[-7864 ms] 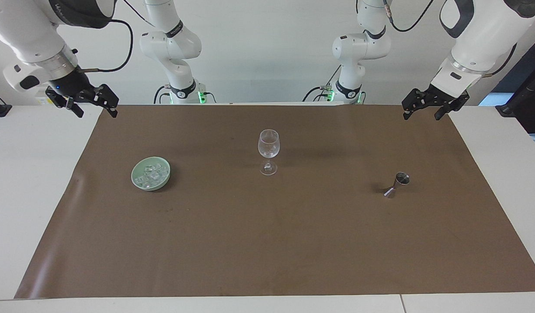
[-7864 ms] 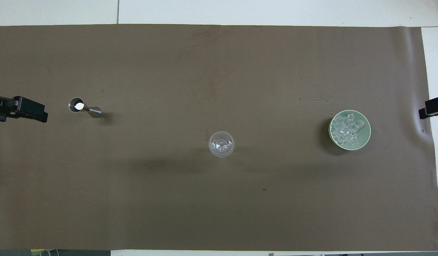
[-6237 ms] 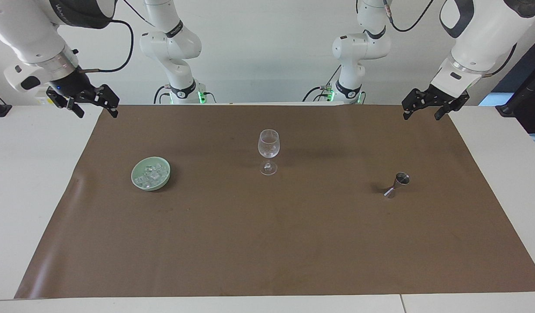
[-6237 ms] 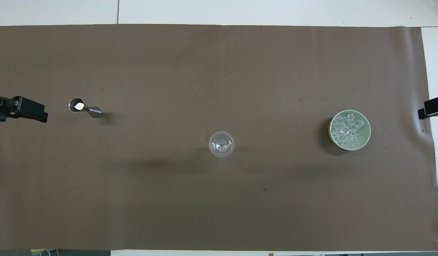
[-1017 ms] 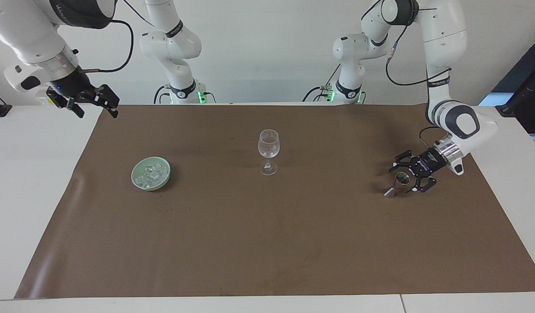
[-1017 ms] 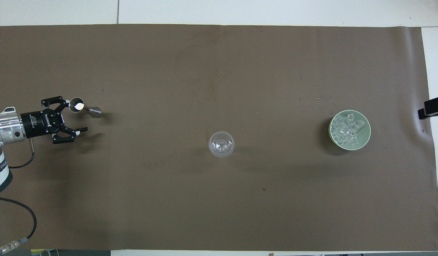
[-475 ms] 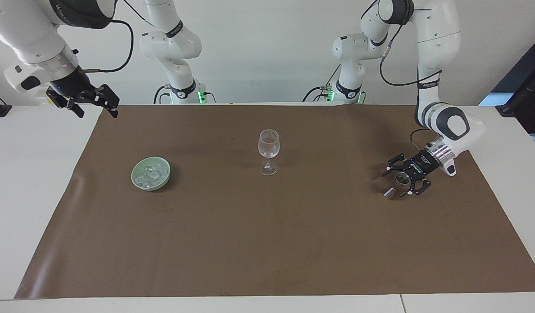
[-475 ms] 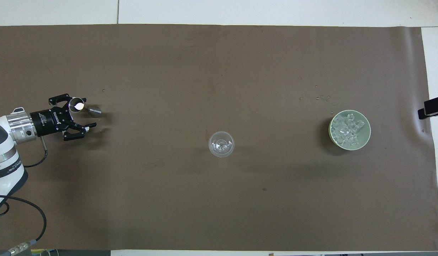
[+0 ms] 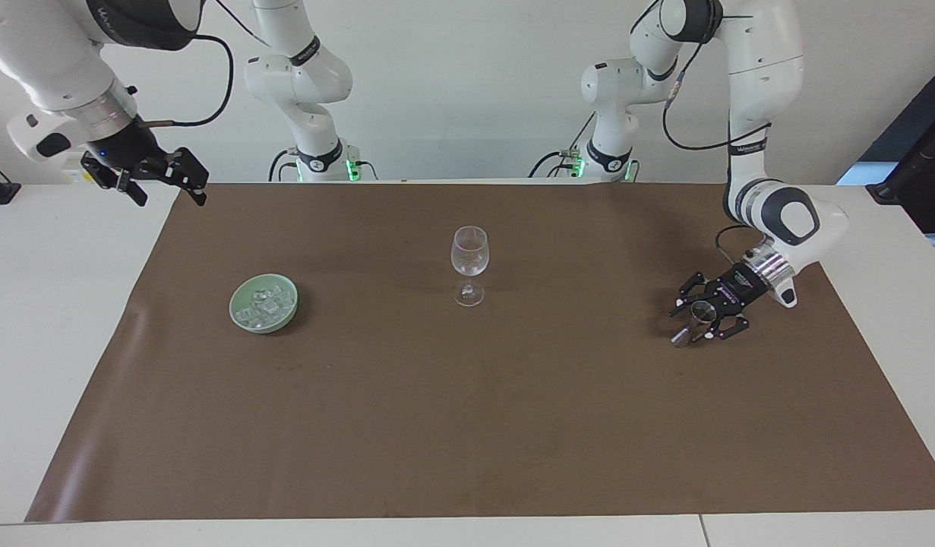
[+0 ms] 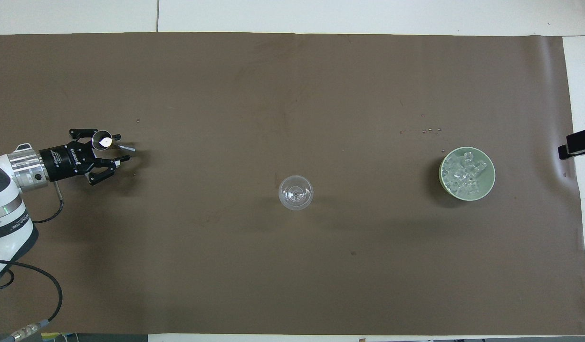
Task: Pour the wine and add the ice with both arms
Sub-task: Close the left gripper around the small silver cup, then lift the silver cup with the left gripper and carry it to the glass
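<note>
A steel jigger (image 9: 696,319) stands on the brown mat toward the left arm's end; it also shows in the overhead view (image 10: 103,140). My left gripper (image 9: 693,322) is low at the jigger, open, with a finger on each side of it (image 10: 121,149). A clear wine glass (image 9: 469,262) stands upright mid-table (image 10: 295,192). The ice (image 9: 267,303) is a heap of clear cubes in a pale green dish (image 9: 236,310) toward the right arm's end (image 10: 462,173). My right gripper (image 9: 168,190) waits open, raised over the middle of the mat's edge at that end.
The brown mat (image 9: 467,425) covers most of the white table (image 9: 49,319). A few tiny specks (image 10: 430,129) lie on the mat just farther from the robots than the dish (image 10: 490,184). Only a black tip of the right gripper (image 10: 577,142) shows overhead.
The left arm came down from its raised rest to the jigger, and its fingers have drawn in around it over the last half second. The right arm, glass, dish and jigger have not moved.
</note>
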`<state>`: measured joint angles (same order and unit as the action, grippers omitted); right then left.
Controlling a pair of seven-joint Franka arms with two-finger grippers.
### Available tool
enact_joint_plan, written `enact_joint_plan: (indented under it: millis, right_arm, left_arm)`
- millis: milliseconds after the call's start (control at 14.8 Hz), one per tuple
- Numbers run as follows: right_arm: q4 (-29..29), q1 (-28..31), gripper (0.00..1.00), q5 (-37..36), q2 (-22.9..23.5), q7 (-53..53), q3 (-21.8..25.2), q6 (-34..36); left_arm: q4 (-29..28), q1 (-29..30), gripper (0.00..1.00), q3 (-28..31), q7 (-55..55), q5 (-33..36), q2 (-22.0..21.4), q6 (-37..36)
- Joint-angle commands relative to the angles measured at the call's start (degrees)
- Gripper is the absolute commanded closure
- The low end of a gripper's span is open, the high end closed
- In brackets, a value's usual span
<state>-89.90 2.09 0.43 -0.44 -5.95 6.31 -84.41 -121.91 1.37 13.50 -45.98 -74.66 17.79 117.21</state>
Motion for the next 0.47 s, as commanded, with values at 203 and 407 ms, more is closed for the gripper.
enact_joint_plan:
  millis: [203,407]
  right_arm:
    - [-0.8,0.1,0.0,0.7,-0.7,0.0,0.0,-0.1]
    - [-0.7,0.2,0.0,0.7,-0.7,0.0,0.0,-0.1]
  left_arm:
    - [-2.2,0.2,1.0,0.0,0.3,-3.1,-2.6,0.7]
    - [-2.2,1.2,1.0,0.1,-1.0,-4.0,-4.5,-0.7]
